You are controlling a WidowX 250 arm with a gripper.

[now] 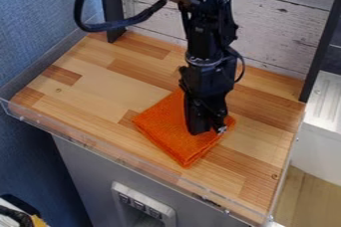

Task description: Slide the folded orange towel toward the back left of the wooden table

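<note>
Coming down from the top edge of the camera view, with the black gripper [206,130] low over a folded orange cloth [168,130] and overlapping its far right part in view. Nearly closed; cannot tell whether gripping any fabric. Folded in layers and lying flat on the wooden bench [100,86], a little nearer the front edge than the back, with one corner pointing toward that front edge. Along the front edge, a clear strip [100,145]; behind the back edge, whitewashed planks [276,27] between black posts [112,4] at the back corners.
</note>
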